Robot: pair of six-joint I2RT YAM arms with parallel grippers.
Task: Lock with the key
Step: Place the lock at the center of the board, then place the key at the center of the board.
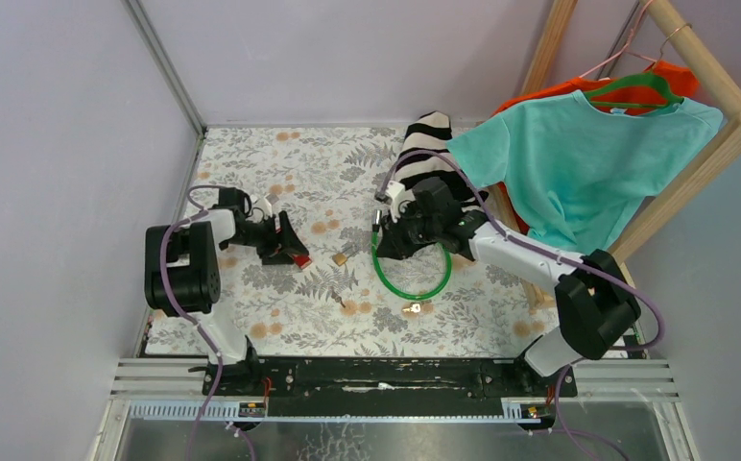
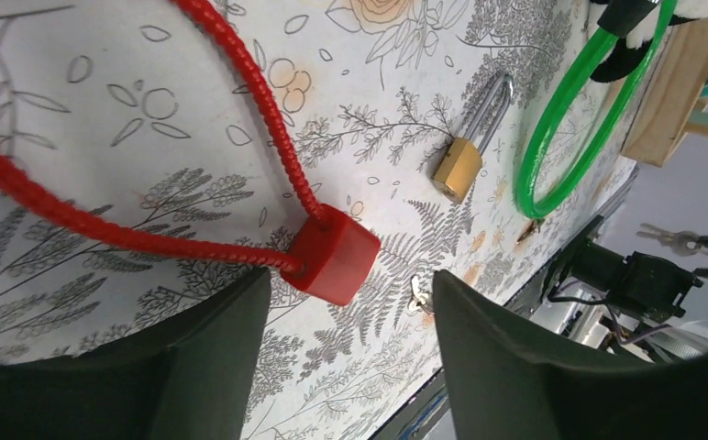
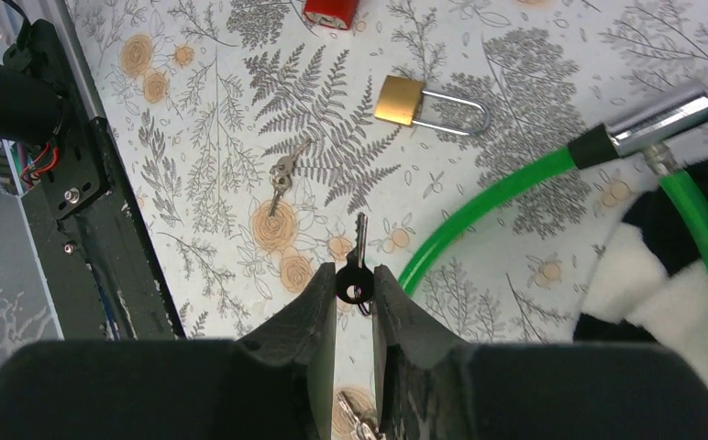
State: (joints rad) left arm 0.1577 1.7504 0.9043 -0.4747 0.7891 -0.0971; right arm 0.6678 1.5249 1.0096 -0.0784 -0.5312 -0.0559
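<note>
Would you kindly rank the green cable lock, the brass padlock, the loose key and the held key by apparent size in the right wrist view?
1. green cable lock, cropped by the frame
2. brass padlock
3. loose key and held key look alike; the held key is nearer the camera, so I won't rank them.

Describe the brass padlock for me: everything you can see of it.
The brass padlock has a small, squarish, gold-coloured metal body and a long, silver, U-shaped shackle. It lies flat on the floral table, between the red lock block and the green cable loop, apart from both. Only the table touches it. Whether the shackle is latched cannot be told.
</note>
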